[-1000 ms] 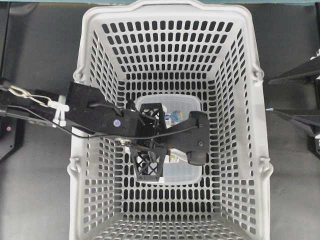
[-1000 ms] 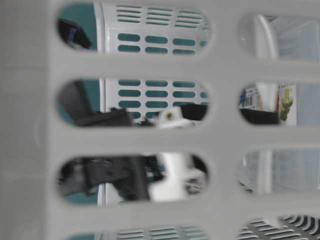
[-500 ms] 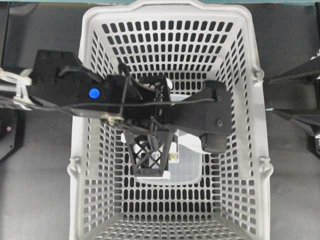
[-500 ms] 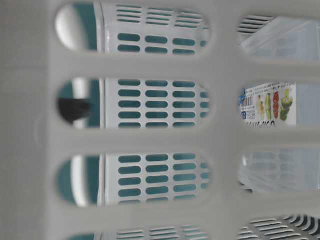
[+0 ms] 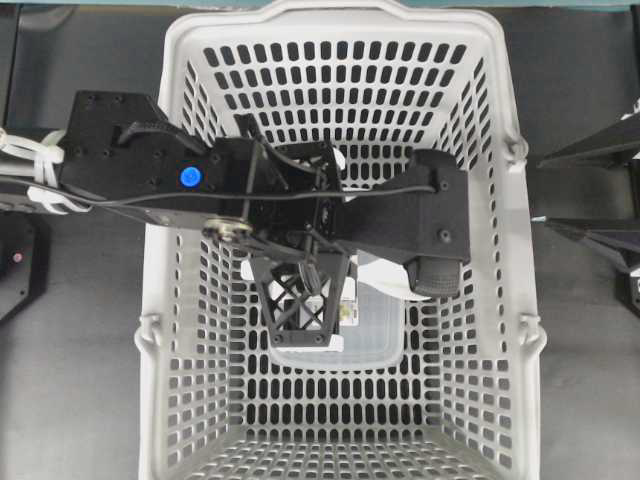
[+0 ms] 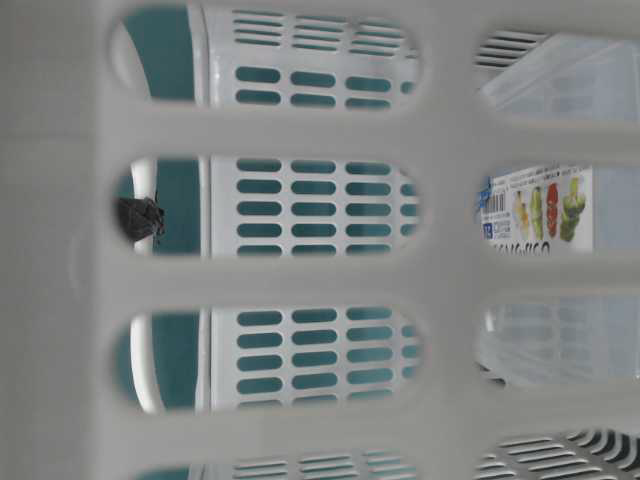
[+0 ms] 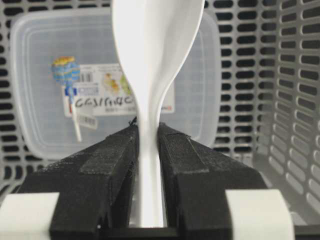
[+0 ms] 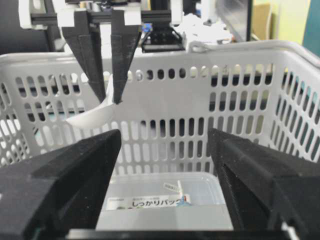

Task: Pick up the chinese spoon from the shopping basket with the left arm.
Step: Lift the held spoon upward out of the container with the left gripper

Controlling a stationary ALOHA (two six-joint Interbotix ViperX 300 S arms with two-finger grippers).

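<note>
The left gripper (image 7: 148, 150) is clamped narrowly on the handle of the chinese spoon (image 7: 152, 75), its two black padded fingers (image 7: 112, 165) pressing the white handle from either side. In the left wrist view the spoon's deep bowl spreads out past the fingertips. Beneath it on the basket floor lies the clear plastic container (image 7: 45, 95), lid up, with a printed label (image 7: 100, 92) on it.

From the right wrist camera the left gripper points downward inside the shopping basket (image 8: 210, 65), in front of its far wall, and the spoon hangs from its fingertips, tilted, with the bowl to the left. The spoon is clear of the container and the floor, roughly level with the upper part of the basket wall.

In the overhead view the left arm (image 5: 150, 170), marked by a blue dot (image 5: 187, 178), reaches across the basket from the left; it covers the spoon's handle, but a good part of the white bowl shows beside the wrist.

The right gripper (image 8: 165, 190) stands wide open with nothing between its jaws, facing the basket from outside it.

Through the slots in the table-level view, only the container and its label show clearly inside the basket.
</note>
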